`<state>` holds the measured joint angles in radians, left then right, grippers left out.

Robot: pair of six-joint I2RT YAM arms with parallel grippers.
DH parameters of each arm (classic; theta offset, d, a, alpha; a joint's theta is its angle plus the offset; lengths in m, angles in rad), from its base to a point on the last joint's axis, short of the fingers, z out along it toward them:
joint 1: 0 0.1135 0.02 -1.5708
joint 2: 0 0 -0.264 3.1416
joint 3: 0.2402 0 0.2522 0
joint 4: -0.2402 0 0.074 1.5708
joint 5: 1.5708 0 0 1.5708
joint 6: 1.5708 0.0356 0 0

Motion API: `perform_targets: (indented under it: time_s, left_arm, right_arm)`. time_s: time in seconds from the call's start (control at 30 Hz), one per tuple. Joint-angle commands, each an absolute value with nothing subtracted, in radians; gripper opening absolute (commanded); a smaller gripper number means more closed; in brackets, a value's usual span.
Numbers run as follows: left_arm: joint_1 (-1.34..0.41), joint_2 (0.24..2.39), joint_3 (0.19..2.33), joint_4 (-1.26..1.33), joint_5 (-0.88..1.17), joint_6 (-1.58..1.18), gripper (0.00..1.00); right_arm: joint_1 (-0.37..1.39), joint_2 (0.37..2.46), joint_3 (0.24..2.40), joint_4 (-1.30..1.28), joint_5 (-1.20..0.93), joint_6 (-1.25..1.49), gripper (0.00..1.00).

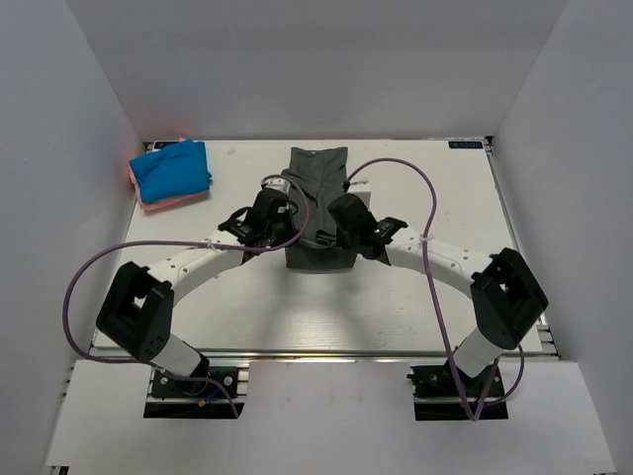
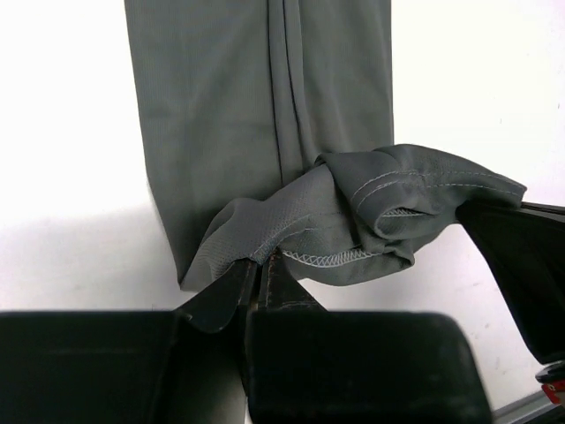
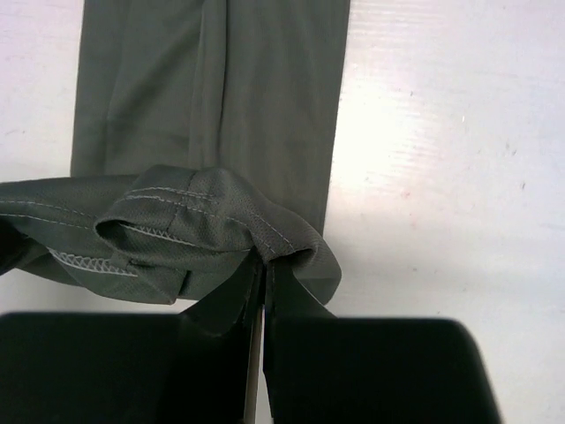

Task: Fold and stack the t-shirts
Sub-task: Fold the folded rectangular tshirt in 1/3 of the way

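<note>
Over the middle of the table, the bunched near hem of the grey-green t-shirt [image 1: 316,183] is pinched by the left gripper [image 2: 259,269] and the right gripper [image 3: 263,265], whose shallow fingertip holds could be lost through uneven pulling.

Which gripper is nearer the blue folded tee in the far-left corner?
Left. The left gripper pinches the grey-green shirt at its left side, toward the blue tee; the right gripper pinches the shirt's right side, farther away.

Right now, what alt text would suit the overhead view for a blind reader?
The left end effector and right end effector each pinch a long grey-green shirt on the table; a folded blue shirt lies on a pink shirt in the far left corner.
</note>
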<state>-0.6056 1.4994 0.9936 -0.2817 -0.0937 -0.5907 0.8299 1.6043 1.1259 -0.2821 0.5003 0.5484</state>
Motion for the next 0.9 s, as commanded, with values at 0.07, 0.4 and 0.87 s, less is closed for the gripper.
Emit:
perform_targets:
  time_s: [0.07, 0.4, 0.87]
  left_arm:
    - [-0.543, 1.558, 1.098, -0.244, -0.037, -0.546, 0.0]
    - [-0.471, 1.729, 1.267, -0.248, 0.035, -0.491, 0.0]
    - [-0.4, 1.859, 1.29, -0.152, 0.095, -0.472, 0.0]
  right_arm:
    - [0.77, 1.672, 1.27, -0.239, 0.439, 0.43, 0.0]
    - [0.68, 1.792, 1.391, -0.236, 0.324, 0.379, 0.0]
    - [0.6, 1.913, 1.431, -0.1, 0.164, 0.354, 0.0]
